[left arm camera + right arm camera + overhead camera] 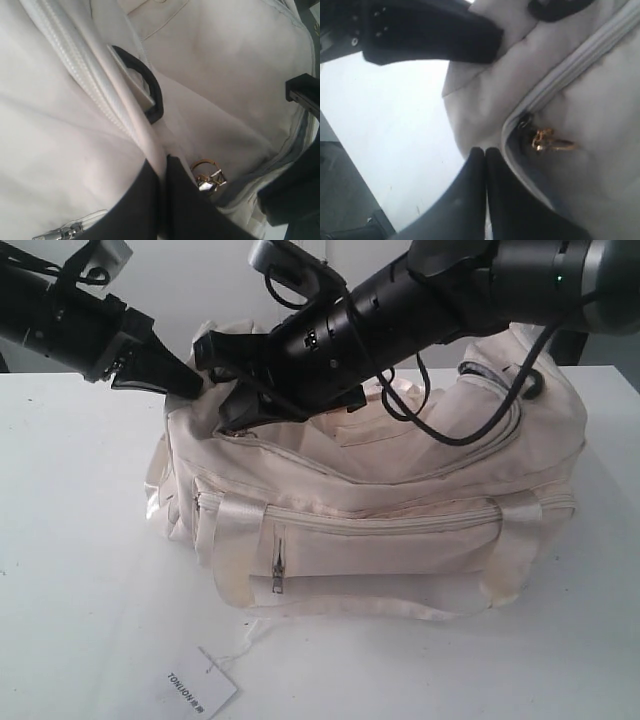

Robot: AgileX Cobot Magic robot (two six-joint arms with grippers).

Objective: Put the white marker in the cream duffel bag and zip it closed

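Resting on white table (80, 570): cream duffel bag (400, 540) at the middle, white paper tag (197, 692) near front edge.

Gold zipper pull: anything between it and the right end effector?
No separate object. The shut right end effector sits beside the gold zipper pull; only the grey zipper edge of the cream duffel bag curves between them. The left end effector pinches fabric nearby, off that line.

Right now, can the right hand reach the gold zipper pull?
Probably yes: the gold zipper pull lies uncovered on the cream duffel bag, close beside the right hand; nothing lies between. The hand is shut, though.
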